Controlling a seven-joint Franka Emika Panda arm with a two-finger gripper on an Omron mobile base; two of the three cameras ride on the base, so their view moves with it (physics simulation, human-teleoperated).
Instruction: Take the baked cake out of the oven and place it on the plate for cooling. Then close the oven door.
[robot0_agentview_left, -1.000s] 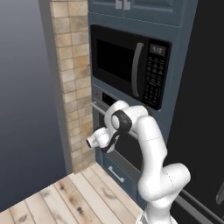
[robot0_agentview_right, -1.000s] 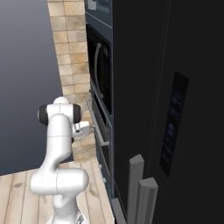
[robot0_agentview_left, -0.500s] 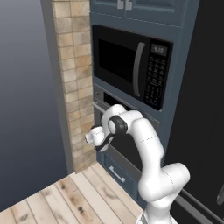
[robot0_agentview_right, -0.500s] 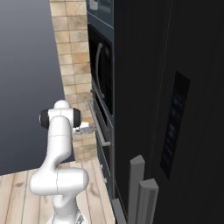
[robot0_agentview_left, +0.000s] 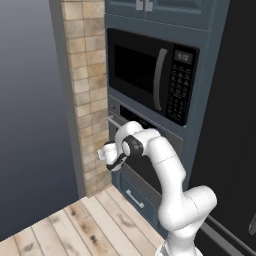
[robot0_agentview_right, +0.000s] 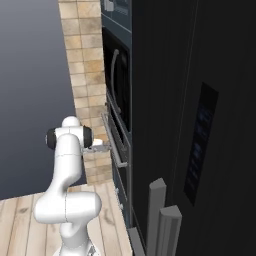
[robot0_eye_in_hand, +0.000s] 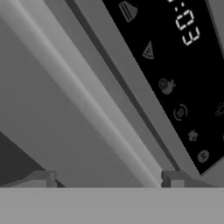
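Two finger tips (robot0_eye_in_hand: 43, 178) of the gripper (robot0_eye_in_hand: 107, 181) are standing wide apart around the oven door (robot0_eye_in_hand: 39, 131) handle (robot0_eye_in_hand: 87, 100), holding nothing; having moved closer over the last second, it is lining up to pull the oven (robot0_agentview_left: 145, 150) open.

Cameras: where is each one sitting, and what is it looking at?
Left base view: behind the arm's left, facing the microwave and oven; white arm shows.
Right base view: behind its right, along the oven door handle; arm shows.
Hand view: on the hand, at the handle; open pincer tips show.
Both base views share arm and oven.
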